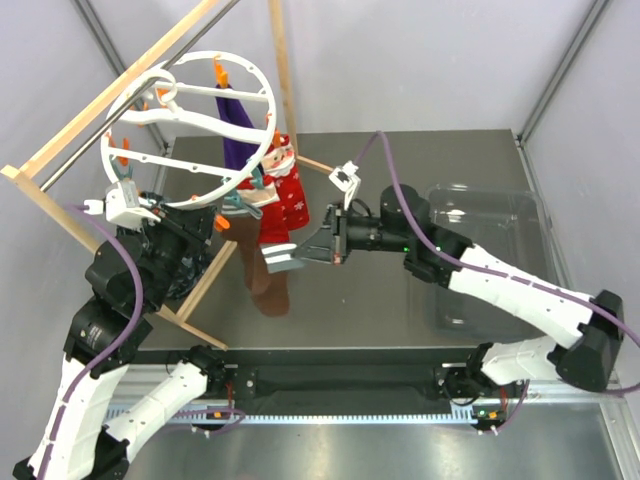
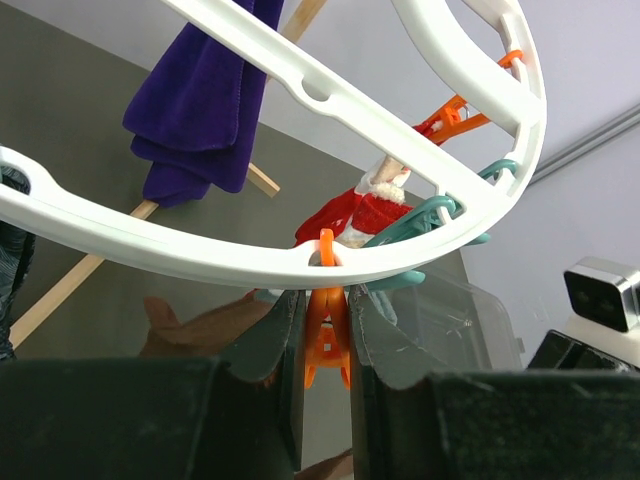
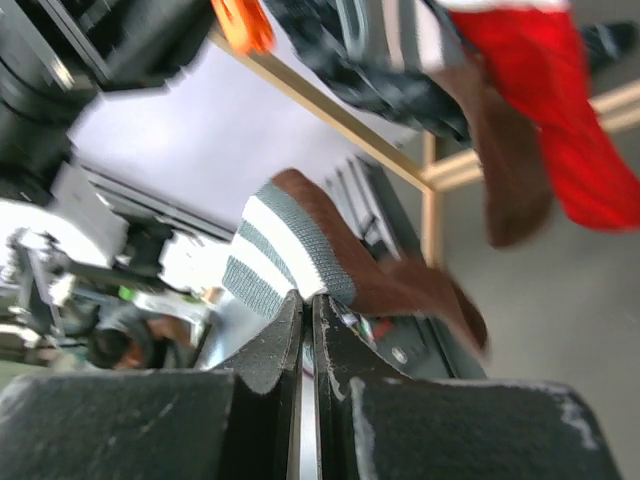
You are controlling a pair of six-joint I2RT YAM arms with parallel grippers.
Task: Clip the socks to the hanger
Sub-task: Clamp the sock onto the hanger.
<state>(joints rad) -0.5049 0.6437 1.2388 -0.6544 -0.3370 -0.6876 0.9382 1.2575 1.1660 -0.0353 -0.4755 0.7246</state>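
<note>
the left tool [image 2: 325,318] squeezes an orange clip [image 2: 327,352], the hanger [image 2: 200,265] rim just above; the right tool [image 3: 308,312] pinches a brown sock [image 3: 345,245] by its cuff. we should feed it deep into that clip.

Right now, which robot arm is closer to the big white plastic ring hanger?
Left. The left gripper pinches an orange clip on the white ring hanger; the right gripper holds a brown striped-cuff sock below it, apart.
</note>
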